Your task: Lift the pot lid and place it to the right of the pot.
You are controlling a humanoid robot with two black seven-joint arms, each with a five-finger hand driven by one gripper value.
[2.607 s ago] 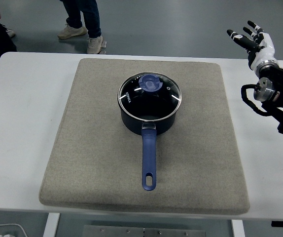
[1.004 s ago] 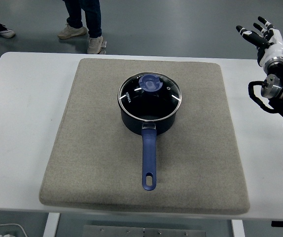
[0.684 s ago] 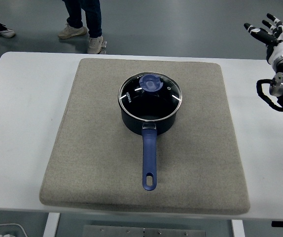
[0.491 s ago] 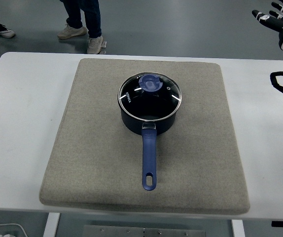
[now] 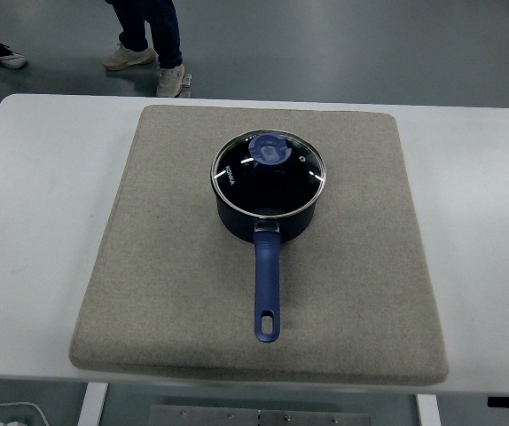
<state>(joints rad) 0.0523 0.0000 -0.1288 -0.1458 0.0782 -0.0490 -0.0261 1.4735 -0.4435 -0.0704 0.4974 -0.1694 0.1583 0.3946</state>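
While neither robot hand shows anywhere in the head view, so that whether the fingers are spread or curled cannot be told, the dark blue metal pot (image 5: 268, 209) stands near the middle of a square beige fabric mat (image 5: 175, 275). The mat lies flat on the white table (image 5: 37, 204) and covers most of its middle, with bare table on both sides of it. The round glass pot lid with a metal rim (image 5: 270, 174) sits closed on the pot, level on its rim, and its round blue knob (image 5: 270, 151) stands on the lid's far half. A small line of white print shows on the glass at the lid's left side, too small to read. The pot's long blue handle (image 5: 267, 288) points straight toward the table's near edge and lies just above the mat; an oval hanging hole opens near its end. The mat to the right of the pot is bare. Beyond the table's far edge, on the grey floor, a person's legs and light shoes (image 5: 152, 60) show at the top left.
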